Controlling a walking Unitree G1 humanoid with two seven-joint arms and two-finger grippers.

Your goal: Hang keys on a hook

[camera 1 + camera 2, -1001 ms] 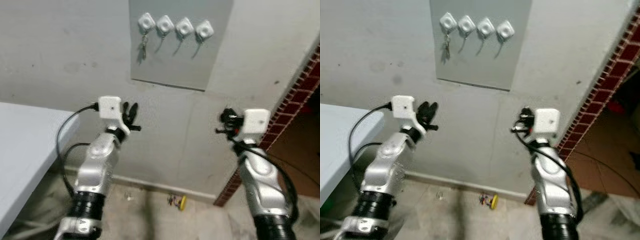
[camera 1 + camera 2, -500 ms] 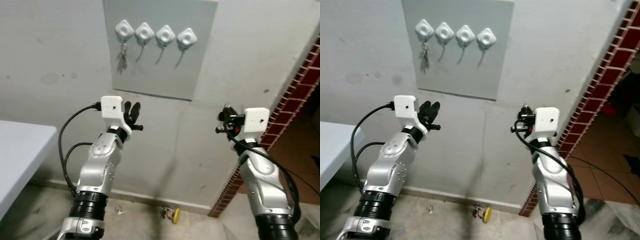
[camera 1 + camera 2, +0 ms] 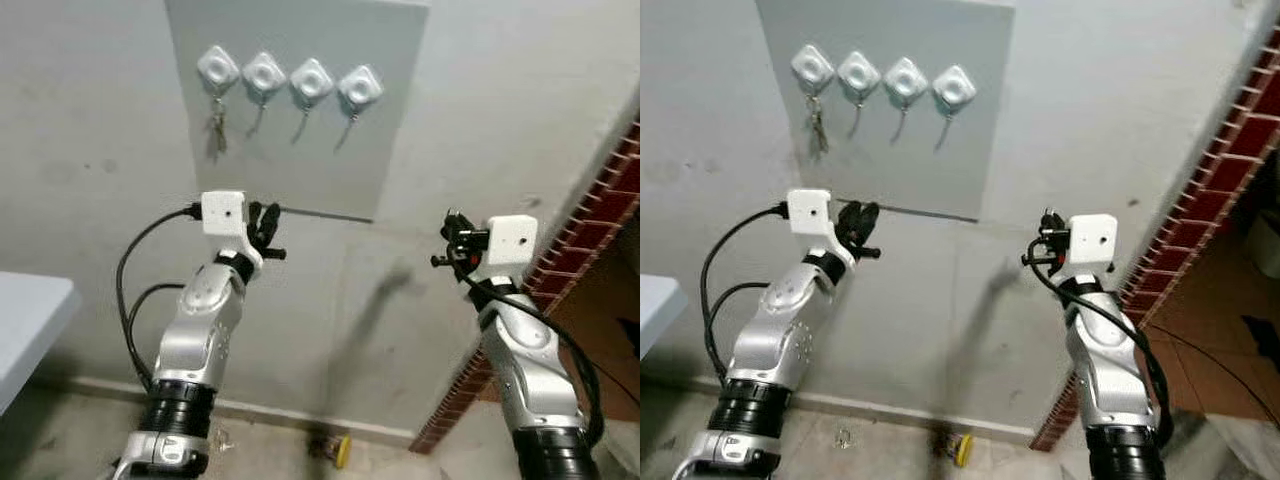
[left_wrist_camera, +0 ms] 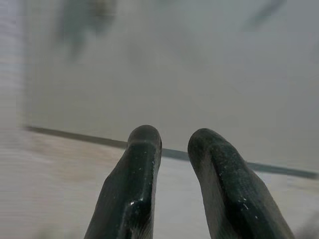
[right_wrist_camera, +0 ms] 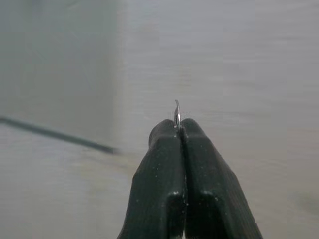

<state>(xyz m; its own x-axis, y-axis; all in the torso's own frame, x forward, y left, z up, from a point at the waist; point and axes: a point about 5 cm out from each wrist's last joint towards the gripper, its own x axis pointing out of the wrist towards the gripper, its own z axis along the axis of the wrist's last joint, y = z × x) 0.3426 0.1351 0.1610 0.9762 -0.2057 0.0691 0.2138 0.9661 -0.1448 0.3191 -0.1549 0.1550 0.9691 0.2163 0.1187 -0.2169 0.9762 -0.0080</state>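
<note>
Key ring (image 5: pixel 177 113) nipped edge-on between pressed-together tips of right gripper (image 5: pixel 180 130), below the hook board (image 3: pixel 300 130) | thin, stiff, slippery metal, likely light: hold its rim | left gripper (image 4: pixel 174 142) slightly parted, empty | leftmost hook (image 3: pixel 218 68) already carries keys (image 3: pixel 216 122)

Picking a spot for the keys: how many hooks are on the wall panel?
4, in one row across the top of the grey panel: first holds keys, second, third and fourth are free.

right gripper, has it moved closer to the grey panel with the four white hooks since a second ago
Cannot tell. The right gripper sits at much the same spot in the head view, while the grey hook panel shifted with the whole picture, so the camera moved.
</note>
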